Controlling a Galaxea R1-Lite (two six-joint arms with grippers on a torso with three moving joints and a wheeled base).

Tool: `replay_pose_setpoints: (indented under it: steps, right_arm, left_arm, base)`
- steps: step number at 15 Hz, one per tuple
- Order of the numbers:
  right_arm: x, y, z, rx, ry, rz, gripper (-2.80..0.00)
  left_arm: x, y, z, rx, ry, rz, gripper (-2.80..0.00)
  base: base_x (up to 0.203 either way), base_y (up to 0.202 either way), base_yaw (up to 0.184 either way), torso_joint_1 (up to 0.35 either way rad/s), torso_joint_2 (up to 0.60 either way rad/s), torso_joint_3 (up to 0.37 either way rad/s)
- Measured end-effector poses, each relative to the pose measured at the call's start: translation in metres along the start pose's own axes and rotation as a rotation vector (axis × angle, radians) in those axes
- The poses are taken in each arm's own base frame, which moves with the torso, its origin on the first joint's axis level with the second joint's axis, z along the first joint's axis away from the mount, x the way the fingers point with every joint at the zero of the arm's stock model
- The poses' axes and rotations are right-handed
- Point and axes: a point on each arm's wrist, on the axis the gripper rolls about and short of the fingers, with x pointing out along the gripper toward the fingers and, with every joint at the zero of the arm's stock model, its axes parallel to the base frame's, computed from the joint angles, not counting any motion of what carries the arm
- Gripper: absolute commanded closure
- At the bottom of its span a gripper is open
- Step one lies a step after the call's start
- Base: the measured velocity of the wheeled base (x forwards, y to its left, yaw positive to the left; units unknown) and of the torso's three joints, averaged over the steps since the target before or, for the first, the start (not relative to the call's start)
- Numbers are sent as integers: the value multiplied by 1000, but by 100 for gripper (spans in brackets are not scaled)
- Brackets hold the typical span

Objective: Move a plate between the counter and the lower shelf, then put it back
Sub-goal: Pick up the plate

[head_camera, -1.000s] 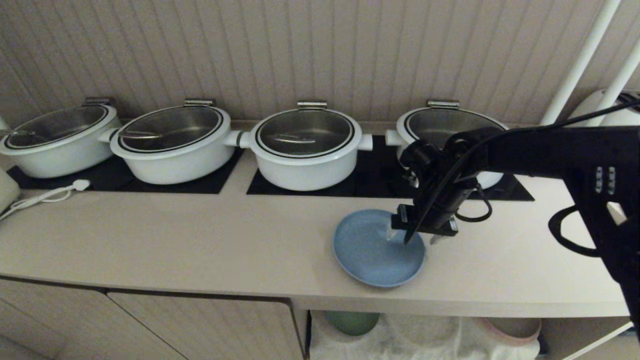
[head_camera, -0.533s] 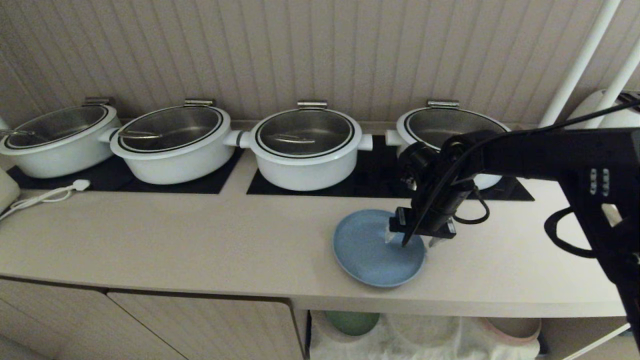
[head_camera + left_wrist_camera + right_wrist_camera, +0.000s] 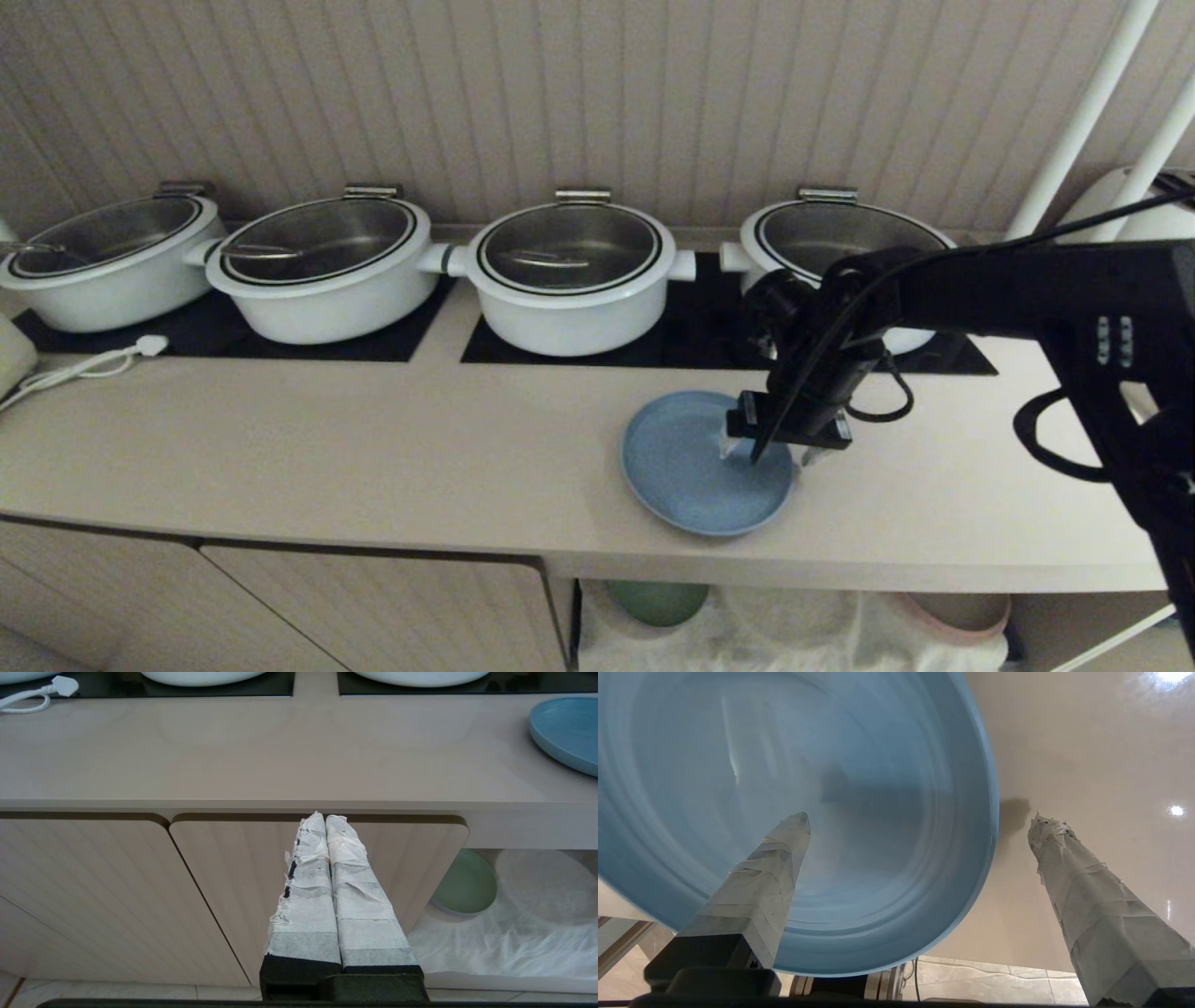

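Jaws spread astride light-blue plate (image 3: 695, 467), seemingly not touching it.

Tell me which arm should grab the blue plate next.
Right. The right gripper hangs open straddling the plate's rim, one finger over it, the other over the counter. The left gripper is shut, parked low by the cabinet door.

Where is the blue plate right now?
In the head view the plate lies flat on the counter, right of middle, near the front edge. The open right gripper straddles its right rim, in front of the rightmost white pot.
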Motion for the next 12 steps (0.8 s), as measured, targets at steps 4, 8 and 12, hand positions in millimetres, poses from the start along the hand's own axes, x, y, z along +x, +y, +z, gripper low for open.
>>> replay_pose_setpoints:
  steps: [4,8,12]
  right_arm:
    - [1,1,-1,-4,5,-1,-280]
    - [3,5,-3,-11,7,1,-280]
    - [3,6,-3,-14,8,2,-280]
  left_arm:
    - [0,0,0,0,0,0,0]
    - [0,0,0,0,0,0,0]
    - [0,0,0,0,0,0,0]
  base:
    - [0,0,0,0,0,0]
    - [0,0,0,0,0,0]
    - [0,0,0,0,0,0]
